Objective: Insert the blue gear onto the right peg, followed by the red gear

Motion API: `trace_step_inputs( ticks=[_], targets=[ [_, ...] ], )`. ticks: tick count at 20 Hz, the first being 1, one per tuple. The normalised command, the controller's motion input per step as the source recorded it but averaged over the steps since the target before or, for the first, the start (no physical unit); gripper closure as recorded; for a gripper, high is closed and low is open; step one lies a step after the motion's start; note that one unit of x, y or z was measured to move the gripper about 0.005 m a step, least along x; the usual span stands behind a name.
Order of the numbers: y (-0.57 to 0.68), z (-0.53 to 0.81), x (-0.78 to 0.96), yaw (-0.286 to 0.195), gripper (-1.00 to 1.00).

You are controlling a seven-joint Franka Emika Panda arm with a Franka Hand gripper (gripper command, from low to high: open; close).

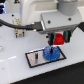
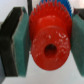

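My gripper (image 1: 58, 39) is shut on the red gear (image 1: 59, 38) and holds it above the plate. In the wrist view the red gear (image 2: 49, 36) fills the frame, its central hole facing the camera, clamped between two teal finger pads (image 2: 21, 42). The blue gear (image 1: 51, 53) sits on the black-rimmed grey plate (image 1: 36, 59), toward the exterior view's right, directly below the red gear. A sliver of the blue gear's toothed rim (image 2: 51, 5) shows past the red gear in the wrist view. The right peg runs through the blue gear. A thin dark peg (image 1: 37, 56) stands on the plate's other side.
The plate lies on a white table (image 1: 15, 70). A small dark-and-tan fixture (image 1: 19, 33) stands at the back on the exterior view's left, with a black cable (image 1: 10, 23) arcing above it. The arm's white body (image 1: 45, 10) fills the upper part of the view.
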Motion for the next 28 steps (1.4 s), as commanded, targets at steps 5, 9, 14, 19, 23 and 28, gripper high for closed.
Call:
trace_step_inputs(
  ticks=[5,9,14,19,23,28],
  targets=[
    [-0.07,-0.09,0.23,0.0,1.0],
    [-0.08,-0.17,0.08,0.0,1.0],
    [-0.11,-0.19,0.05,0.0,1.0],
    [-0.03,0.13,0.02,0.0,1.0],
    [-0.09,0.32,0.01,0.0,1.0],
    [-0.12,0.27,0.01,0.0,1.0]
  ],
)
